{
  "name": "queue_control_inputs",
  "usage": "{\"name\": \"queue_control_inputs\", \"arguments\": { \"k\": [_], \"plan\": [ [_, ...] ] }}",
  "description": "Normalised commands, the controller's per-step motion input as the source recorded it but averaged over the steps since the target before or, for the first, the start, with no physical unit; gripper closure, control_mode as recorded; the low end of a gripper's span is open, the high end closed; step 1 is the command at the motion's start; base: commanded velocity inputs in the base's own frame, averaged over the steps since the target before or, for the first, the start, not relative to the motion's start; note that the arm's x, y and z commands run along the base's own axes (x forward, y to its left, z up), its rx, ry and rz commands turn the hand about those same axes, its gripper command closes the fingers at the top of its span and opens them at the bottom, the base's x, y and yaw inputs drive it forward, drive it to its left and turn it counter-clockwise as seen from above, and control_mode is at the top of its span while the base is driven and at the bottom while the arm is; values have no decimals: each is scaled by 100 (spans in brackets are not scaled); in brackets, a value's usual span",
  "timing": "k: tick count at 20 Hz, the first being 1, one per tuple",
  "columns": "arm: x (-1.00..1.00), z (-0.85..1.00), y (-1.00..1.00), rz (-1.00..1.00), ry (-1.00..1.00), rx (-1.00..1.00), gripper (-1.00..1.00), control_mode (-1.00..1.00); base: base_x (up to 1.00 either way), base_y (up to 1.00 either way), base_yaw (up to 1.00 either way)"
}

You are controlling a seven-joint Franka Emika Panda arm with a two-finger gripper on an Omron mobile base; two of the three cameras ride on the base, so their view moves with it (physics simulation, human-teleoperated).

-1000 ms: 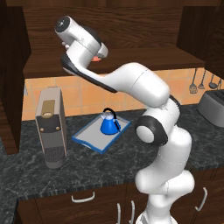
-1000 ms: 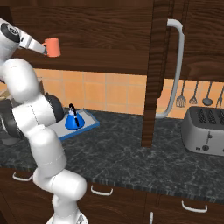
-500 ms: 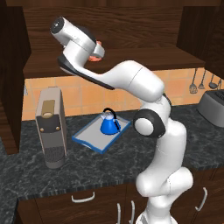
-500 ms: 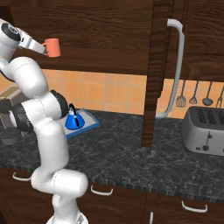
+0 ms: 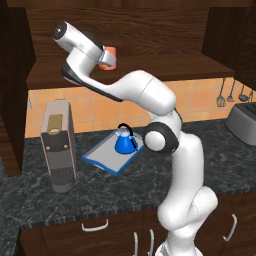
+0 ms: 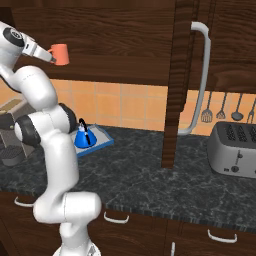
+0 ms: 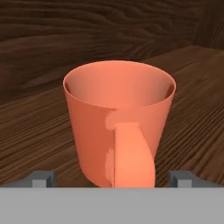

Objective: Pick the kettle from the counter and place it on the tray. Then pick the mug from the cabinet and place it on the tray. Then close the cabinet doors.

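The orange mug (image 7: 118,122) stands upright on the wooden shelf (image 7: 35,131) inside the cabinet, its handle turned toward the hand. My gripper (image 7: 113,179) is open, and one fingertip (image 7: 41,178) shows on each side of the mug's base without touching it. From the base, the gripper (image 5: 107,59) is up at the mug (image 5: 112,55) on the cabinet shelf (image 5: 160,67); the mug (image 6: 60,54) sits just past the gripper (image 6: 50,54). The blue kettle (image 5: 125,141) stands on the blue-rimmed tray (image 5: 102,159) on the counter (image 5: 100,195). Two cabinet doors stand open.
A coffee machine (image 5: 59,145) stands left of the tray. A toaster (image 6: 235,150) sits at the right end of the counter (image 6: 150,180), with utensils (image 6: 222,107) hanging above it. One open door's long silver handle (image 6: 200,75) juts out on the right.
The arm's elbow and upper links have swung left and the hand has edged in around the mug. The mug has not moved and the jaws stay open.
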Motion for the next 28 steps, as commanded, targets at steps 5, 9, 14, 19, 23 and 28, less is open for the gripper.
{"name": "queue_control_inputs", "arguments": {
  "k": [5,9,14,19,23,28],
  "plan": [
    [6,0,-3,-4,0,0,100,-100,0,0,0],
    [0,-8,-11,-2,0,0,100,-100,0,0,0],
    [0,-20,-12,-1,0,0,100,-100,0,0,0],
    [-15,-10,-2,0,-4,0,100,-100,0,0,0],
    [-63,-10,-7,4,-5,0,100,-100,0,0,0],
    [-94,-3,-3,28,-7,0,100,-100,0,0,0]
  ]
}}
